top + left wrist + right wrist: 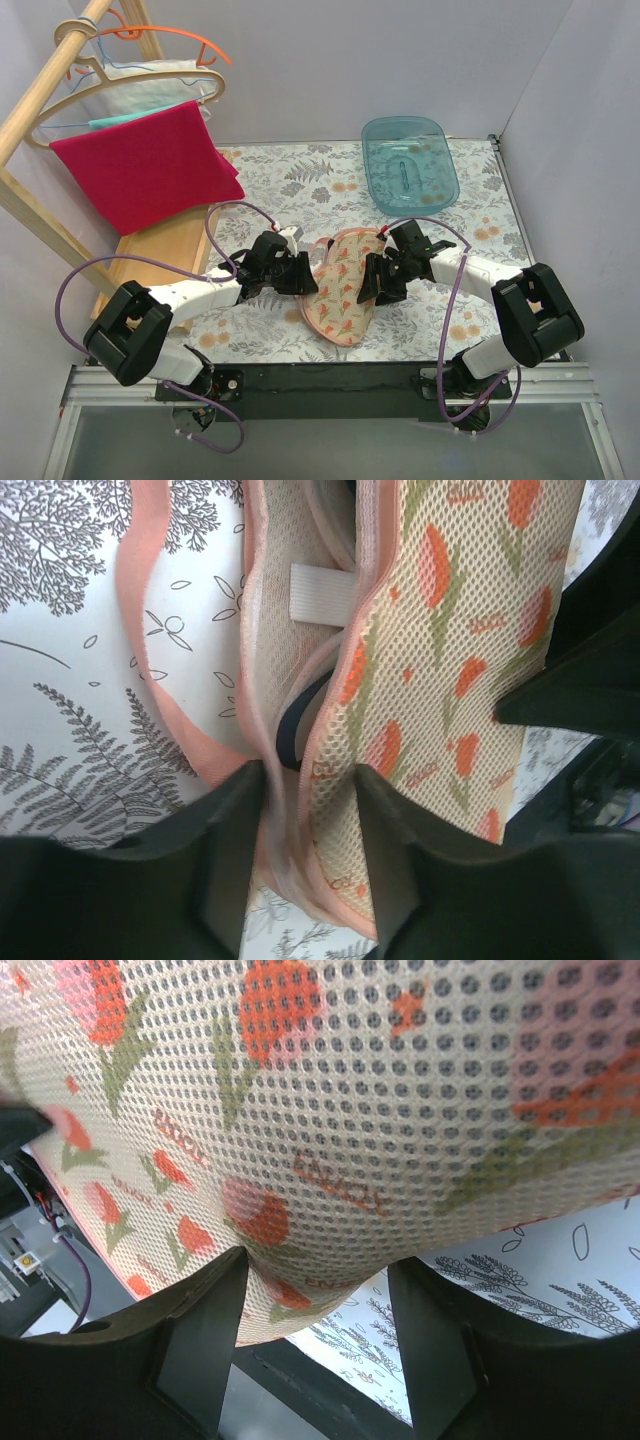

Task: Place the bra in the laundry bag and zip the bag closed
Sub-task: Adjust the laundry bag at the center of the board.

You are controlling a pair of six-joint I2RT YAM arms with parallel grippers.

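Table [480, 210]: floral-print covering, grey walls on three sides.

Wooden rack [165, 250]: far left, leaning rails. Red towel [140, 165] draped over it, plastic hangers [150, 60] above the towel.

Translucent teal tub [408, 162]: far centre-right on the table, close behind the right gripper.

Laundry bag [345, 285]: peach mesh, orange-red floral print, near centre of the table, between the two grippers. The zipper is undone and the mouth gapes along the left side, with the pink zipper edge splayed onto the table.

Left gripper [310, 780]: at the bag's left edge. The fingers are narrowed to a slim gap, with the pink edge and a mesh layer pinched between them.

Right gripper [317, 1265]: at the bag's right edge. The fingers stand wider apart; the padded rim bulges into the gap and meets both tips, so it is gripped.

Bra [293, 735]: inside the bag, only a dark navy sliver visible through the open mouth.

White elastic tab [320, 592]: on the bag's inner wall, further in.
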